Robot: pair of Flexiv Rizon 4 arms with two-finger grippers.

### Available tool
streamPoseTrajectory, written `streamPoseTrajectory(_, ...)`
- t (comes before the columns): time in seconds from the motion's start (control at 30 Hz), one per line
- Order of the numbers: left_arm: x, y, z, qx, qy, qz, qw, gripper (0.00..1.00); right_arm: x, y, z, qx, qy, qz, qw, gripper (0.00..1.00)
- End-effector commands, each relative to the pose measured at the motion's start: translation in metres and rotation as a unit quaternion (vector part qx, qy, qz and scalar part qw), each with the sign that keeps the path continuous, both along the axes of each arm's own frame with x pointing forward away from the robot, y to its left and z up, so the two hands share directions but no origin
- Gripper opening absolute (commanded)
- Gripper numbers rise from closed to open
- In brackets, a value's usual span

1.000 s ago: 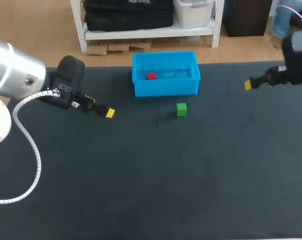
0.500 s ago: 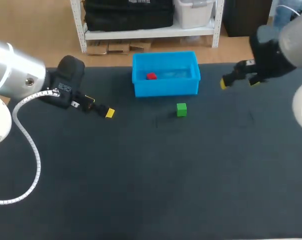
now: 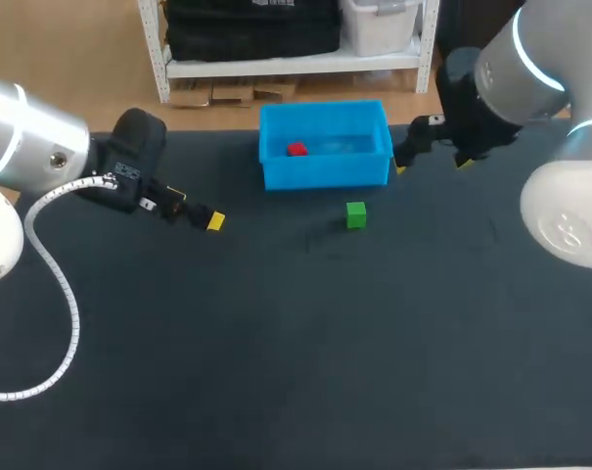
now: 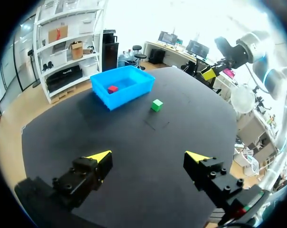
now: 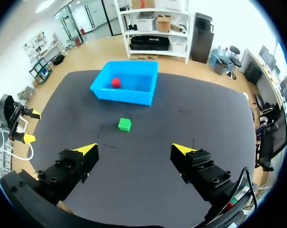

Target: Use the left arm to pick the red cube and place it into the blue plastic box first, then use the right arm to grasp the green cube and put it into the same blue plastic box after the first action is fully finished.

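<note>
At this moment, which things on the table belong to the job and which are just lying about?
Job: red cube, lying in the blue plastic box; green cube, on the table, apart from the box; left gripper and right gripper, both open, empty.
Just there: a thin mark on the table near the green cube.

— What is the table top (image 3: 276, 372) made of?
— Something dark and matt, faintly cloth-like, with no glare.
— And the blue box (image 3: 325, 174) at upper middle?
— Smooth plastic with a slight sheen.
— The arms?
— The left arm (image 3: 22, 137) looks like satin silver metal and trails a ribbed white plastic hose (image 3: 73, 313). The right arm (image 3: 540, 59) has a glossy shell.
</note>
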State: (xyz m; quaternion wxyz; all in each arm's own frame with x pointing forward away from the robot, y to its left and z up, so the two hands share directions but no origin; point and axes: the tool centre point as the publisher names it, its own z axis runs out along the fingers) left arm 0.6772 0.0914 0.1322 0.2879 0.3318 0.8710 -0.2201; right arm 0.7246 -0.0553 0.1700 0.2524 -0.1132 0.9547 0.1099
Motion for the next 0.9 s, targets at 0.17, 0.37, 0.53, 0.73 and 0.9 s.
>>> streamPoseTrajectory(0.17,-0.001,0.002,0.000,-0.003,-0.002,-0.001,1.000,1.00,-0.003,0.001,0.000,-0.017,-0.006,-0.012,1.000,1.00)
streamPoseTrajectory(0.37,-0.001,0.002,0.000,-0.003,-0.002,-0.001,1.000,1.00,-0.003,0.001,0.000,-0.017,-0.006,-0.012,1.000,1.00)
streamPoseTrajectory(0.53,-0.001,0.002,0.000,-0.003,-0.002,-0.001,1.000,1.00,-0.002,0.012,-0.004,-0.053,0.031,-0.052,0.997,1.00)
streamPoseTrajectory(0.73,-0.001,0.002,0.000,-0.003,-0.002,-0.001,1.000,1.00,-0.001,0.028,-0.006,-0.093,0.067,-0.063,0.991,1.00)
streamPoseTrajectory(0.9,-0.001,0.002,0.000,-0.003,-0.002,-0.001,1.000,1.00,0.001,0.041,-0.005,-0.101,0.090,-0.058,0.989,1.00)
